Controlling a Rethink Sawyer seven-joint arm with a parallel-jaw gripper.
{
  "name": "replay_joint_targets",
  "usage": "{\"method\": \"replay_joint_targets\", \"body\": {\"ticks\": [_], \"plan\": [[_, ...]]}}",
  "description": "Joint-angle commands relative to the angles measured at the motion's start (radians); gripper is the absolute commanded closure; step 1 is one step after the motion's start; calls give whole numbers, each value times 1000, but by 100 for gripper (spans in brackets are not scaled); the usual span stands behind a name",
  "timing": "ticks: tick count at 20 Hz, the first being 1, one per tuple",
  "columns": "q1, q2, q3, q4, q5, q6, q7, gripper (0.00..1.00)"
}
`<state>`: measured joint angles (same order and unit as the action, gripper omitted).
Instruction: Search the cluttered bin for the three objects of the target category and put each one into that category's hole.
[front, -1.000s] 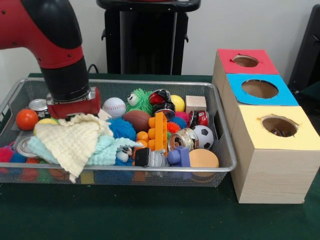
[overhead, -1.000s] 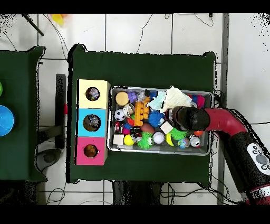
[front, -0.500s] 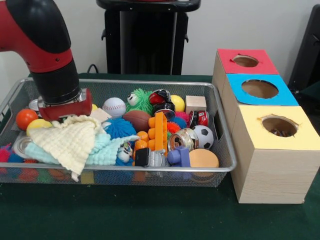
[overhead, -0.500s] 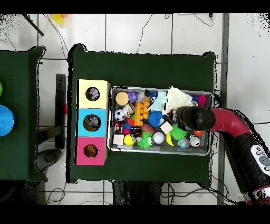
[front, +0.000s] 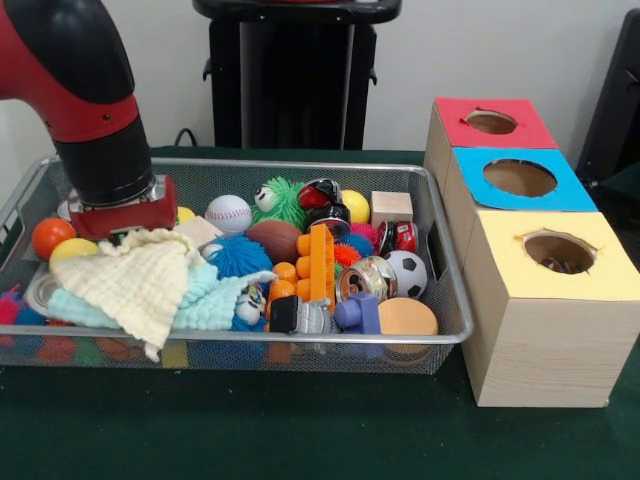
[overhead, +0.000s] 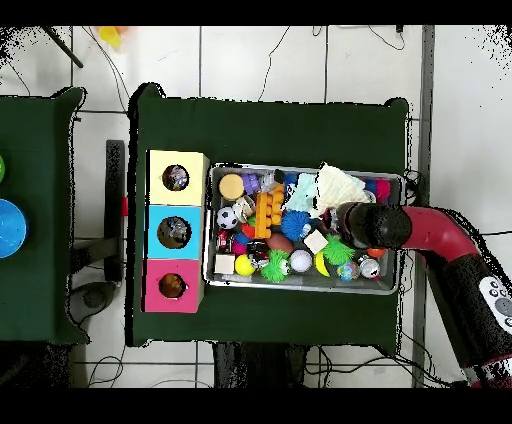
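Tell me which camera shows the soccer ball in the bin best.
The front view. The soccer ball sits unobstructed near the bin's right wall, beside a round metal tin, its black and white patches clear. The overhead view shows the same ball only as a small patterned dot near the blue box.

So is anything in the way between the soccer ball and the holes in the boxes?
Only the bin's wire wall, between the soccer ball and the boxes; the ball would likely need lifting over it. Nothing lies on the ball, and the red hole, blue hole and yellow hole are open on top.
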<state>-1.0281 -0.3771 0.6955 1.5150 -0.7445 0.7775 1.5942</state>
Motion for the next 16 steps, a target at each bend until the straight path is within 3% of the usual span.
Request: {"method": "replay_joint_targets", "body": {"ticks": [1, 10, 16], "plan": [[-19, -110, -33, -47, -83, -30, -188, 0], [-54, -178, -49, 42, -67, -39, -151, 0], [-46, -152, -86, 75, -78, -84, -59, 0]]}}
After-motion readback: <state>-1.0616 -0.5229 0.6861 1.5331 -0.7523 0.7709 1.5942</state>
